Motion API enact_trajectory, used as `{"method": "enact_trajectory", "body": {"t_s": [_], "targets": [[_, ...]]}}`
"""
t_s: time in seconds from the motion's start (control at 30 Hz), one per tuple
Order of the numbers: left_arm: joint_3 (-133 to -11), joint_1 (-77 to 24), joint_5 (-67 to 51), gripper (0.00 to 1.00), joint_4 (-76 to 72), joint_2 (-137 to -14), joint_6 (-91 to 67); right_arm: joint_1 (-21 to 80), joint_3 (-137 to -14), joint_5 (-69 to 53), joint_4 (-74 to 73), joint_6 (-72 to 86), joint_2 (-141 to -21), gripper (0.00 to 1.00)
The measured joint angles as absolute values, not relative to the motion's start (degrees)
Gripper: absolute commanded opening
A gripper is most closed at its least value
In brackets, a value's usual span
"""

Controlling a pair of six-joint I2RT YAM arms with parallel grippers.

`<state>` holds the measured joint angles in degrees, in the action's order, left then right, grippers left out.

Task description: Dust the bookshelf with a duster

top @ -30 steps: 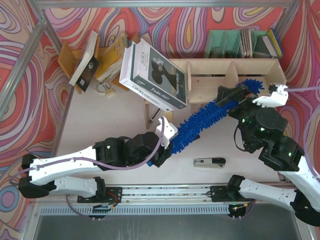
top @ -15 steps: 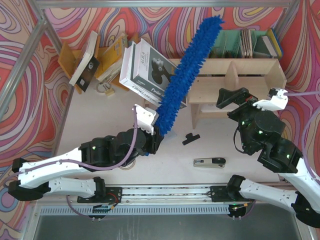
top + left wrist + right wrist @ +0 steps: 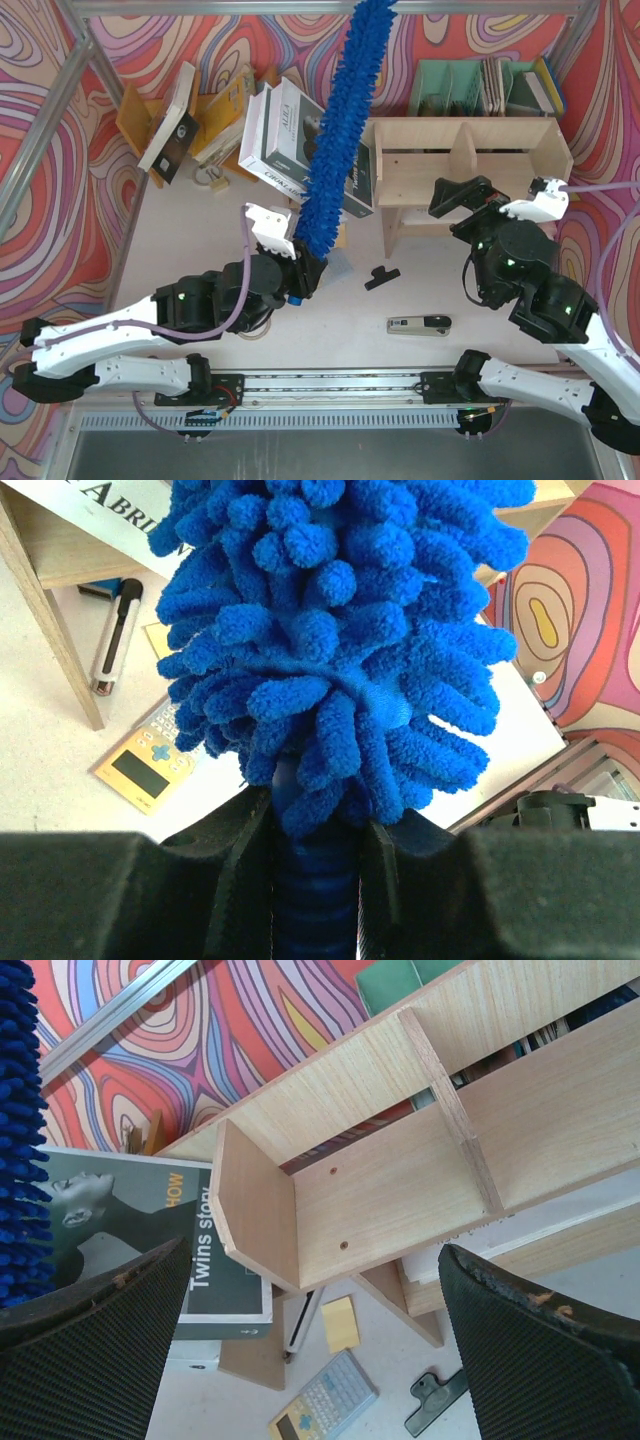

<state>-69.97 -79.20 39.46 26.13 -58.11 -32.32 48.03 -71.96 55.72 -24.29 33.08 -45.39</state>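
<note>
While the left hand point(image 3: 315, 852) clenches its handle point(image 3: 315, 920), the duster point(image 3: 340, 120) looks light, floppy; the right hand point(image 3: 315, 1325) gapes empty.

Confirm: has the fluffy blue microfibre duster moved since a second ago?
Yes. The duster swung leftward, off the light plywood bookshelf, to beyond its left end.
</note>
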Motion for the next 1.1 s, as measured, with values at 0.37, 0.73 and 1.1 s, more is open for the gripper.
{"method": "enact_trajectory", "body": {"t_s": [0.37, 0.73, 1.1], "targets": [[-69.78, -79.2, 40.51, 0.0, 25.58, -62.37, -36.93, 48.03, -71.13, 56.51, -24.38, 33.5, -45.45, 0.99], [-72.62, -79.48, 37.19, 0.0, 26.26, -69.21, -45.41, 48.03, -70.85, 57.67, -24.32, 33.21, -45.45, 0.99], [-79.46, -88.64, 46.72, 0.0, 27.77, -73.41, -57.47, 48.03, -70.67, 58.89, -24.25, 31.31, -45.25, 0.99]]}}
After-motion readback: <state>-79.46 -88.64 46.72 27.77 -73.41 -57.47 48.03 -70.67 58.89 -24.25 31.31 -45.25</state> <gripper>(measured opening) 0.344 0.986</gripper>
